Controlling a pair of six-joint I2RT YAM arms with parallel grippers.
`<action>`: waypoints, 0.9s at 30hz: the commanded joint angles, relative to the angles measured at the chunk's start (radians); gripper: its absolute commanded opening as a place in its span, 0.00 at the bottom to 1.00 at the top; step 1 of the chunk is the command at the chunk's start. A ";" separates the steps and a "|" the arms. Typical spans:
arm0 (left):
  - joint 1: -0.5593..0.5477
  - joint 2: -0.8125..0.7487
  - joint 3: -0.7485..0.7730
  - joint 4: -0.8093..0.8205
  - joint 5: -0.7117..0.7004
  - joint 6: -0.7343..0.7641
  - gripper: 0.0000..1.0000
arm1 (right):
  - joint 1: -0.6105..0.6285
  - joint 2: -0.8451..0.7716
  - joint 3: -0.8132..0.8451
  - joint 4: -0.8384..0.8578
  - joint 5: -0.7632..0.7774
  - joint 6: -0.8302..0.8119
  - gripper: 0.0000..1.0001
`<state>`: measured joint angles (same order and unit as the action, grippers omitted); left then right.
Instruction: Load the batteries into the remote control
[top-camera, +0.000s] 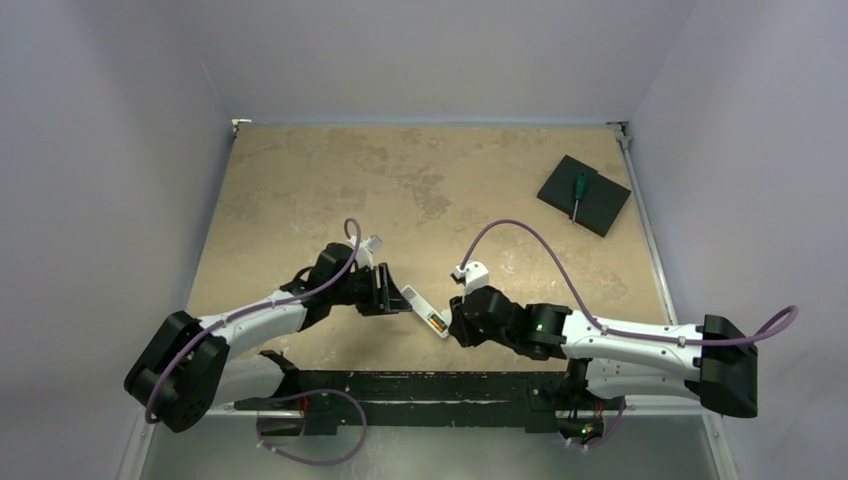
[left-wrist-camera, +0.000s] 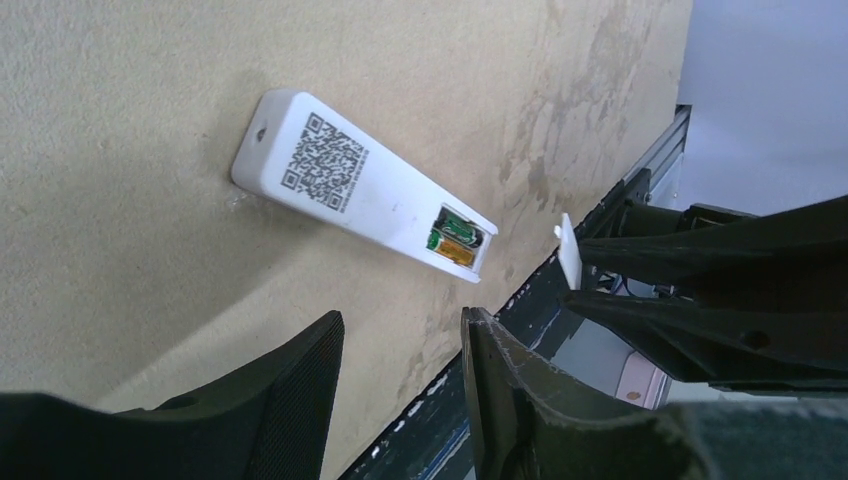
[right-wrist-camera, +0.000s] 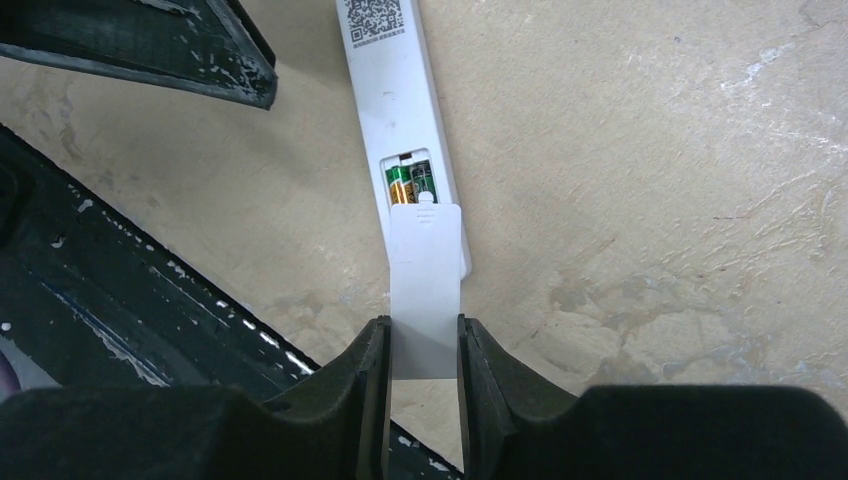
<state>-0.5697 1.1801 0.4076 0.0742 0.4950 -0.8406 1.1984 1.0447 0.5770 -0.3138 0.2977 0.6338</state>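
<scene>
The white remote control (top-camera: 418, 305) lies back-up on the table between my two grippers, a QR label on its back (left-wrist-camera: 330, 162). Its battery recess stands uncovered, with the two batteries (right-wrist-camera: 410, 180) side by side in it, one gold-orange and one dark. My right gripper (right-wrist-camera: 423, 325) is shut on the flat white battery cover (right-wrist-camera: 425, 270), whose front edge is in the air, clear of the recess end of the remote control (right-wrist-camera: 395, 90). My left gripper (left-wrist-camera: 402, 318) is open just short of the remote, nothing between its fingers.
A black square pad (top-camera: 590, 200) with a green-handled screwdriver (top-camera: 577, 192) on it sits at the far right of the table. The black rail (top-camera: 420, 385) of the arm bases runs along the near table edge, close in front of the remote.
</scene>
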 joint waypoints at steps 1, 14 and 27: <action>-0.001 0.068 -0.024 0.147 0.007 -0.037 0.47 | -0.004 -0.014 -0.012 0.047 0.003 0.021 0.15; -0.035 0.276 0.021 0.290 -0.024 -0.041 0.47 | -0.005 0.030 -0.003 0.043 0.000 -0.006 0.17; -0.052 0.413 0.143 0.278 -0.032 -0.004 0.45 | -0.005 0.103 0.054 0.051 0.035 -0.020 0.16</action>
<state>-0.6113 1.5593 0.5056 0.3290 0.4828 -0.8719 1.1965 1.1458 0.5793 -0.2920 0.2989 0.6170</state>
